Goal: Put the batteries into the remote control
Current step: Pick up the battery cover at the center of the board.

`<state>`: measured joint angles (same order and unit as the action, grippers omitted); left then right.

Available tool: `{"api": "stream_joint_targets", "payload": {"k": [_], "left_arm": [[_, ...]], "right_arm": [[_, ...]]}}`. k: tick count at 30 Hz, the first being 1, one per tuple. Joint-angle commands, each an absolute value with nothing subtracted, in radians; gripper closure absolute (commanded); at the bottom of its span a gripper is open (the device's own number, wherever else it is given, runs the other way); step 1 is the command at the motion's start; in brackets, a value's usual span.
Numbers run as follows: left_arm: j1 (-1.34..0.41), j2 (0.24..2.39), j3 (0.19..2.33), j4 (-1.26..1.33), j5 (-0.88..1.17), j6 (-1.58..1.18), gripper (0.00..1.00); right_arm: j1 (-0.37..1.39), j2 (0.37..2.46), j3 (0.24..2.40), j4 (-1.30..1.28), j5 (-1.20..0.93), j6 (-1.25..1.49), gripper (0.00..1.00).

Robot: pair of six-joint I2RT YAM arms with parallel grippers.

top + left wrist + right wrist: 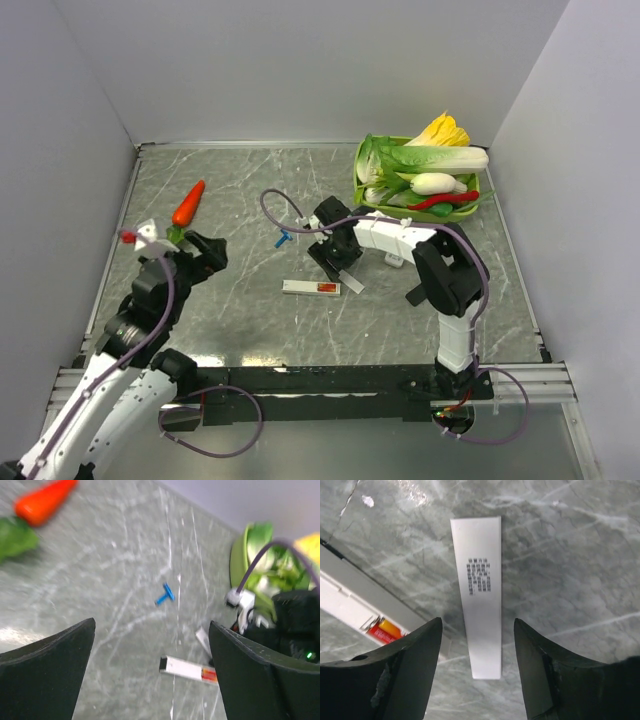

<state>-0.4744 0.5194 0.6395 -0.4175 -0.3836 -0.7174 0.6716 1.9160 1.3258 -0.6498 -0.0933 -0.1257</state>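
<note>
The right gripper (477, 623) hangs just above the table with its black fingers apart and nothing held. Directly between them lies the flat white plastic back cover (477, 580), with bare table on either side. Its long axis runs straight out from the wrist along the gap, so closing the fingers would pinch it across its narrow width.

Just left of the cover in the wrist view is the slim white bar-shaped remote (340, 597), lying at an angle to it. A red-orange battery (385, 630) shows in its open compartment (whether both cells are seated I cannot tell).

From above, the remote (305, 288) lies crosswise mid-table, just on the near side of the right gripper.

The left gripper (152, 625) is wide open and empty, well off to the left. The right arm is therefore plainly the nearer one for fitting the cover.
</note>
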Motion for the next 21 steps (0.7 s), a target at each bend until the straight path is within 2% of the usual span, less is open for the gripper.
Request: {"api": "stream_joint_targets", "payload": {"k": [1, 12, 15, 16, 19, 21], "left_arm": [[-0.469, 0.427, 0.64, -0.459, -0.549, -0.673, 0.01], [-0.469, 0.44, 0.683, -0.448, -0.658, -0.525, 0.01], [-0.469, 0.443, 0.669, -0.419, -0.67, -0.494, 0.01], [-0.469, 0.445, 0.661, -0.41, -0.669, -0.488, 0.01], [-0.468, 0.459, 0.66, -0.403, -0.654, -0.486, 0.01], [-0.466, 0.471, 0.66, -0.399, -0.655, -0.48, 0.01]], "right_arm": [[0.672, 1.953, 1.388, -0.658, -0.083, -0.158, 0.36], [0.683, 2.022, 1.371, -0.65, -0.025, -0.172, 0.53], [0.684, 2.023, 1.362, -0.634, -0.014, -0.178, 0.6], [0.684, 2.022, 1.362, -0.632, -0.008, -0.176, 0.67], [0.684, 2.005, 1.368, -0.635, 0.0, -0.189, 0.77], [0.684, 1.973, 1.371, -0.637, 0.034, -0.195, 0.81]]}}
